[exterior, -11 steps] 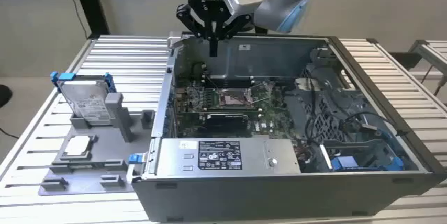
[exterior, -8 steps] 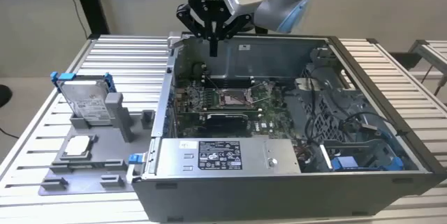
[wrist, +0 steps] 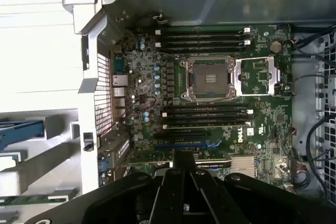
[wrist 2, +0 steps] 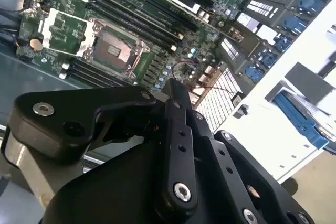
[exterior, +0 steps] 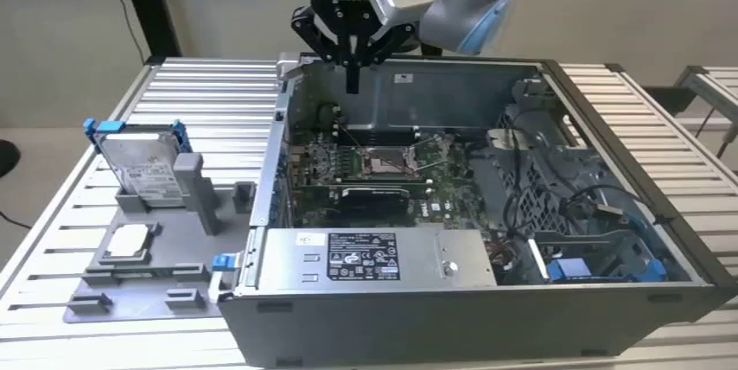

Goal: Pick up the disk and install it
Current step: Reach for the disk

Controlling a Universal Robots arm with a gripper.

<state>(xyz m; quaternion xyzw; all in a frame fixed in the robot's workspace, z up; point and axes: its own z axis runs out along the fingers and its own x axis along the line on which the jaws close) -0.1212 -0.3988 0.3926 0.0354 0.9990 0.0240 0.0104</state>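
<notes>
the gripper hangs over the open computer case, above the motherboard — fingers pressed together, holding nothing. the disk stands upright in a grey holder on the slatted table, outside the case at the exterior view's left — well apart from the gripper.

Locate the disk at the exterior view's left. You see a flat rectangular silver drive with a white label on its face. It is framed by a bright blue plastic carrier whose tabs project at the top corners. The disk stands upright on edge, with its lower end seated in a slot of the grey holder. The holder rests on the slatted table, just beside the open computer case. The disk is outside that case.
</notes>
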